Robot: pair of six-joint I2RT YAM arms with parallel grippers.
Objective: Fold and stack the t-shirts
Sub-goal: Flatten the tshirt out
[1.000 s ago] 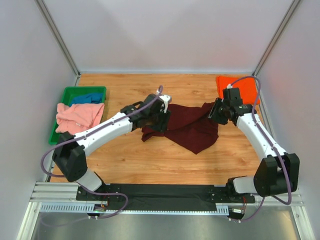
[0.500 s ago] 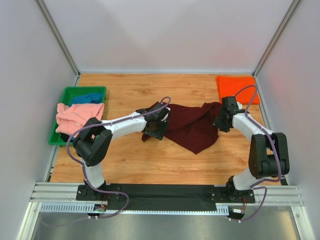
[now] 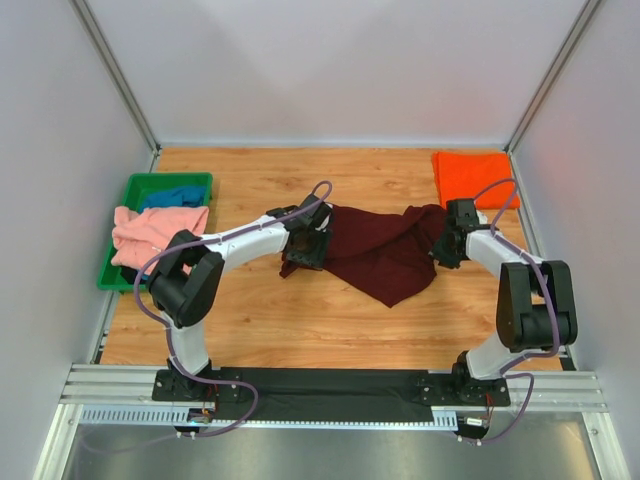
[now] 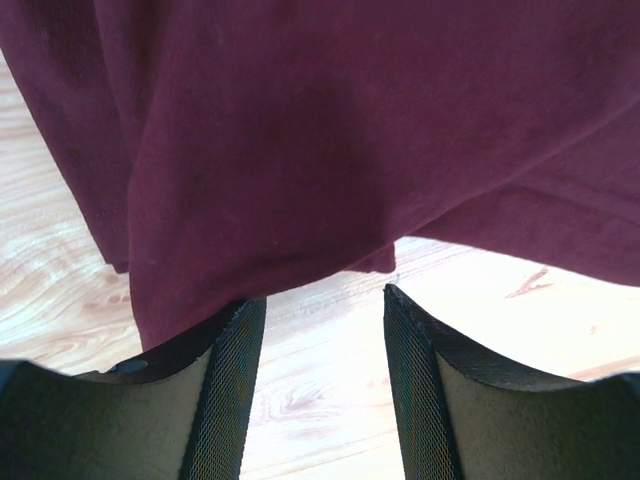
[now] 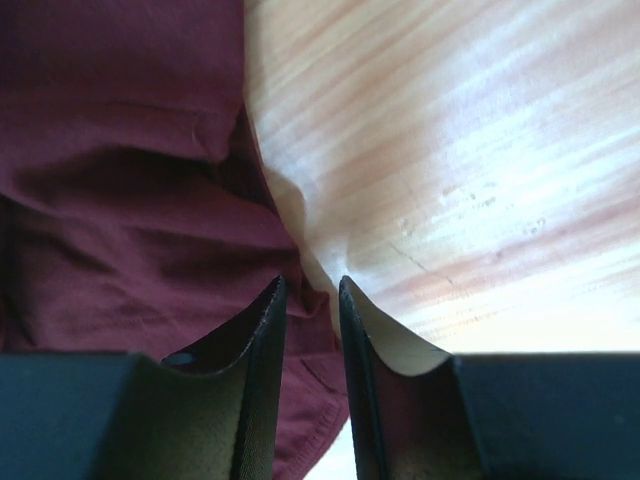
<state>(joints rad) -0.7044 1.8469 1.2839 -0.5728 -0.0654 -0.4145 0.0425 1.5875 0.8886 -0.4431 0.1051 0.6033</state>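
We see the maroon t-shirt (image 3: 380, 250) spread at the centre of the top view. Our left gripper (image 4: 320, 298) stands wide apart at its hem, holding nothing. The right gripper (image 5: 311, 283), nearly closed, seems to pinch its right edge.

No lettering, labels, brand marks or numbers can be read anywhere here, as far as these views let me tell.
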